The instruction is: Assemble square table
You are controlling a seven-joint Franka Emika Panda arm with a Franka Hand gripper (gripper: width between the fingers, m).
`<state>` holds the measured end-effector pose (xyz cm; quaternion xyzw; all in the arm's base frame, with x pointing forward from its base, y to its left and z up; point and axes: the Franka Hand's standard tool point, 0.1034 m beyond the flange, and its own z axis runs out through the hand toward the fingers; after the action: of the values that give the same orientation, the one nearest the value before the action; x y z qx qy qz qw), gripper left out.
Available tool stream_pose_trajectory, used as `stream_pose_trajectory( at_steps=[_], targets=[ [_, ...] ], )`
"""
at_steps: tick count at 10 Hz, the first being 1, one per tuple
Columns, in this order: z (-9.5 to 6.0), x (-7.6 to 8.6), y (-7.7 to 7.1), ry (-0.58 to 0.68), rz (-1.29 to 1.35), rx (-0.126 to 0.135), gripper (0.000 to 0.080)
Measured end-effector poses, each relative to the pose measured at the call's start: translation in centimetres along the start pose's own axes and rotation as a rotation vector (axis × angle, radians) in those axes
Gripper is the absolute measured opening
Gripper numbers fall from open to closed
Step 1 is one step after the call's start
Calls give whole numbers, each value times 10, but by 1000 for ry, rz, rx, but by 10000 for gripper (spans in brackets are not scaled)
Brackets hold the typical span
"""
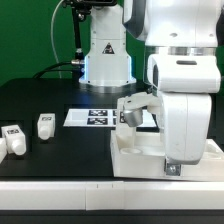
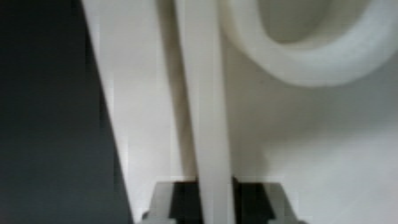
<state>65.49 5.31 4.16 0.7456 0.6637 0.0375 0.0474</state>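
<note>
The square table's white top [image 1: 134, 156] lies near the table's front edge, right under my bulky white arm [image 1: 185, 110]. In the wrist view its raised rim [image 2: 210, 120] runs straight between my fingers, and a round corner ring [image 2: 317, 48] shows beside it. My gripper [image 2: 214, 203] is shut on that rim, with one dark finger [image 2: 169, 203] on each side. Two short white block legs [image 1: 45, 125] [image 1: 13, 139] with tags stand apart at the exterior view's left. In the exterior view one of my fingers shows below the hand.
The marker board [image 1: 92, 117] lies flat behind the top, toward the robot's base [image 1: 106, 62]. A white bar [image 1: 214, 150] shows at the exterior view's right edge. The tabletop surface is black, with a green wall behind.
</note>
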Motion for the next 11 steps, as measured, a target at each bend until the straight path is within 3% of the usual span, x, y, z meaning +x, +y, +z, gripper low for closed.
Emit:
stream_pose_trajectory(
  at_steps=[5, 6, 7, 9, 10, 11],
  targets=[
    [7, -6, -2, -4, 8, 8, 54],
    [7, -7, -2, -4, 10, 9, 266],
    [7, -7, -2, -4, 11, 9, 266],
    [7, -8, -2, -4, 14, 9, 584],
    [1, -9, 0, -10, 16, 2, 584],
    [-14, -11, 2, -15, 15, -12, 638]
  ],
)
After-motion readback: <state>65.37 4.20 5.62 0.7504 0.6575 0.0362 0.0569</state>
